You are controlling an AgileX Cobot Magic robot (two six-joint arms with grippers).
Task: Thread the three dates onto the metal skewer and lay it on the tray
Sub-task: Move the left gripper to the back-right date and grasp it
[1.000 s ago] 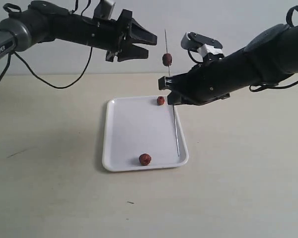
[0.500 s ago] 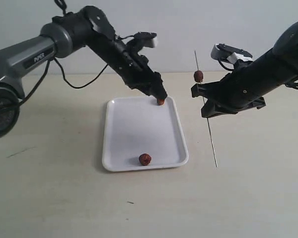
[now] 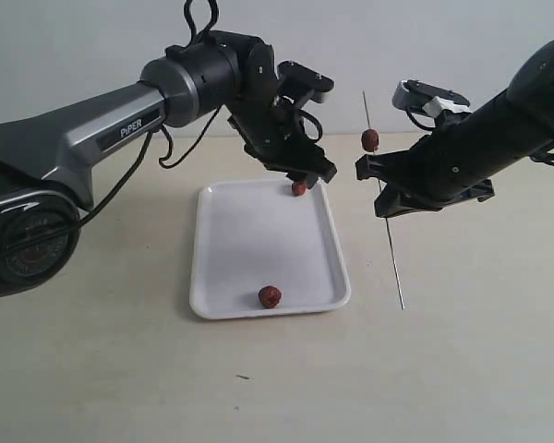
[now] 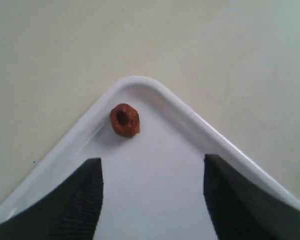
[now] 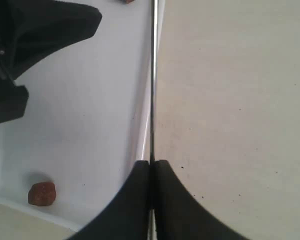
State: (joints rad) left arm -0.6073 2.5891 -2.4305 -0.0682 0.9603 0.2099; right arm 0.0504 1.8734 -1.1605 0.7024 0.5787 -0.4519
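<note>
Left gripper hangs over the far right corner of the tray, jaws released with a wide gap. It is just above one date lying in that corner, with no contact visible in the wrist view, and a second date sits by the tray's near rim. Right of the tray, right gripper has jaws clenched on the metal skewer, held closer to level than upright over the table, near tip beside the tray's right rim, third date threaded near the far end.
</note>
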